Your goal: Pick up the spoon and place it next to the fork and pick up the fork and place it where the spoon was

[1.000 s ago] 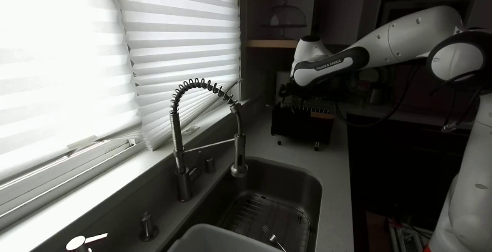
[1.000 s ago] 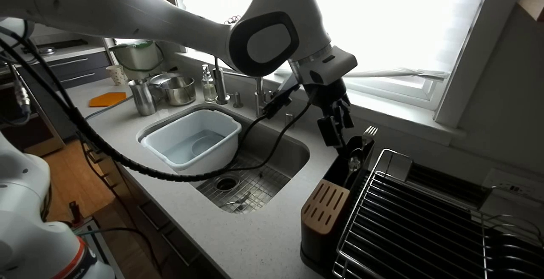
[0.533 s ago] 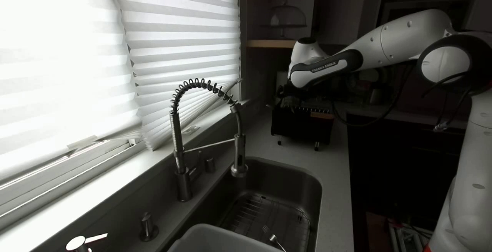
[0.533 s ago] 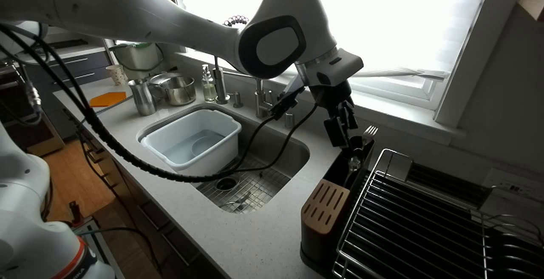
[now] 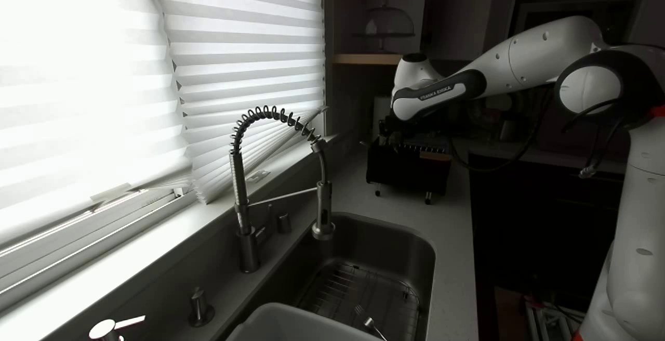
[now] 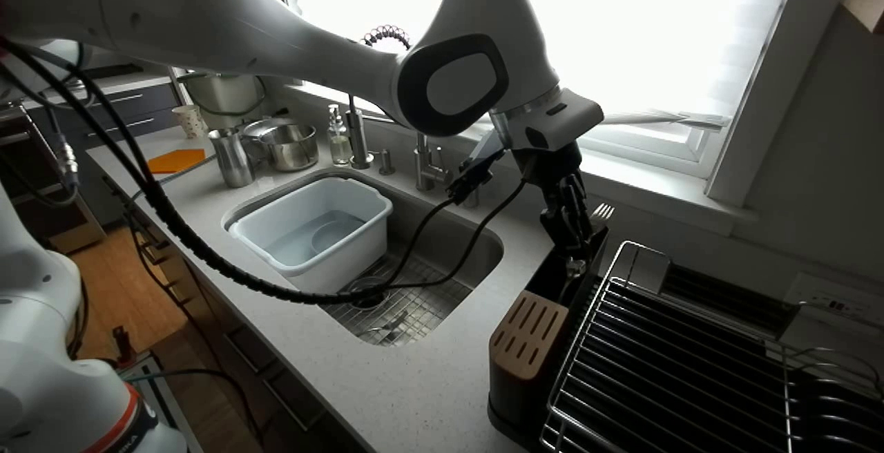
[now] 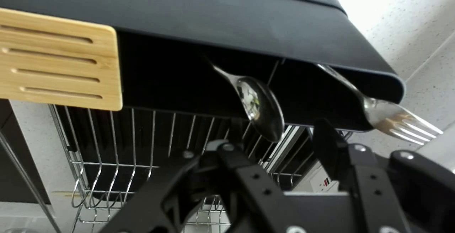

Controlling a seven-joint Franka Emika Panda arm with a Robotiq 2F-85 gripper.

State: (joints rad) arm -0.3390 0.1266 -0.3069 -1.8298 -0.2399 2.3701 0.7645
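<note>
The silver spoon (image 7: pixel 261 108) stands tilted, bowl up, in the black cutlery holder (image 7: pixel 213 12). The fork (image 7: pixel 391 117) leans out of the holder's end, tines up. In an exterior view the spoon (image 6: pixel 574 268) and the fork (image 6: pixel 602 213) stick out of the holder (image 6: pixel 507 398). My gripper (image 7: pixel 280 131) is open and empty, with the spoon's bowl showing between its fingers, closer to one finger. In an exterior view the gripper (image 6: pixel 573 235) hangs just above the spoon. It is too dark in an exterior view (image 5: pixel 387 130) to make out its fingers. The handles' lower ends are hidden.
A slotted wooden block (image 6: pixel 528 335) fills one end of the holder. A wire dish rack (image 6: pixel 663 349) stands against the holder. The sink (image 6: pixel 476 246) holds a pale tub (image 6: pixel 311 232) and another fork (image 5: pixel 369 323). The faucet (image 5: pixel 244 190) and window sill are nearby.
My gripper has come down toward the holder, closer to the spoon and fork, and has turned somewhat. The spoon and the fork have not moved.
</note>
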